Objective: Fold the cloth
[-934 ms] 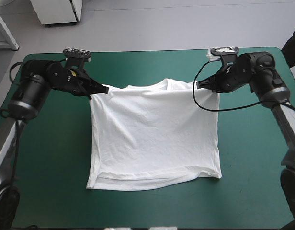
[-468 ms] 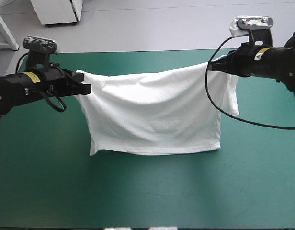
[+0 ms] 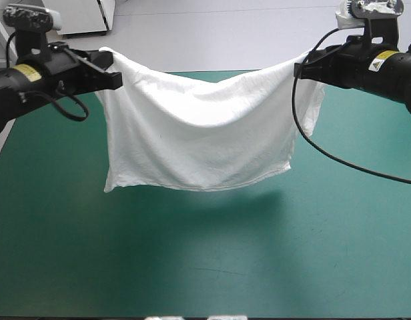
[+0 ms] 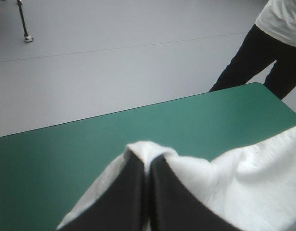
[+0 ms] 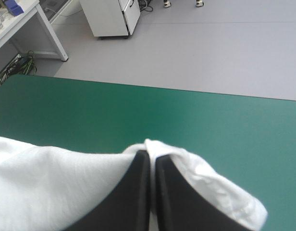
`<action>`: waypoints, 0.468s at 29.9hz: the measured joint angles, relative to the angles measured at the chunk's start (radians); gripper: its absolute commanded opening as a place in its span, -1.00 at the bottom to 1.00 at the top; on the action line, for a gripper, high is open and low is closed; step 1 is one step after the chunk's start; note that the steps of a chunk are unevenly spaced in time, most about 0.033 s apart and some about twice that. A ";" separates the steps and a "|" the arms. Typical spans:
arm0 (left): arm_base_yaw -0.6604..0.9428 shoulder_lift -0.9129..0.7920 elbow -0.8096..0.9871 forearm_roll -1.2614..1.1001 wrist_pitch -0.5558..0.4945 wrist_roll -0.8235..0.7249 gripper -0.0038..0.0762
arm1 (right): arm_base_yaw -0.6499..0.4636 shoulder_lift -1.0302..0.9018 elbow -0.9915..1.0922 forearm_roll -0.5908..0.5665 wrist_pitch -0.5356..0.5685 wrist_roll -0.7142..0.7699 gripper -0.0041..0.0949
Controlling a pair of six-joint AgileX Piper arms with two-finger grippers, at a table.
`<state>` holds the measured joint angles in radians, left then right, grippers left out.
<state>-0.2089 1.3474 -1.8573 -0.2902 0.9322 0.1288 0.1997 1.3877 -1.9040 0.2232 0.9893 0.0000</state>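
T-shirt (image 3: 199, 137) is held stretched in the air above the teal-green desk (image 3: 205, 267), its top corners gripped by the left gripper (image 3: 114, 72) and right gripper (image 3: 299, 69), fingers clenched on it. For a clean fold, both corners should be kept level and taut.

The T-shirt (image 3: 199, 133), earlier held lower over the table (image 3: 192, 267) by its top corners, has been raised in stages. Just before, its lower edge still rested on the teal-green cover. Now the whole garment hangs clear of it, with a shadow (image 3: 225, 203) on the cover underneath. The left claw (image 3: 116, 72) and right claw (image 3: 299, 69) have climbed from low over the shoulders near the far edge to high above the far corners. They have also moved wider apart, and the top edge now sags between them.
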 measured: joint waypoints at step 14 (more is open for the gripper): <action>0.000 0.444 -0.416 -0.034 -0.028 0.000 -0.93 | -0.032 0.384 -0.347 0.027 -0.135 -0.041 -0.95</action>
<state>-0.2089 1.7910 -2.2730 -0.3240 0.9046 0.1288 0.1679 1.7717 -2.2511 0.2498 0.8542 -0.0415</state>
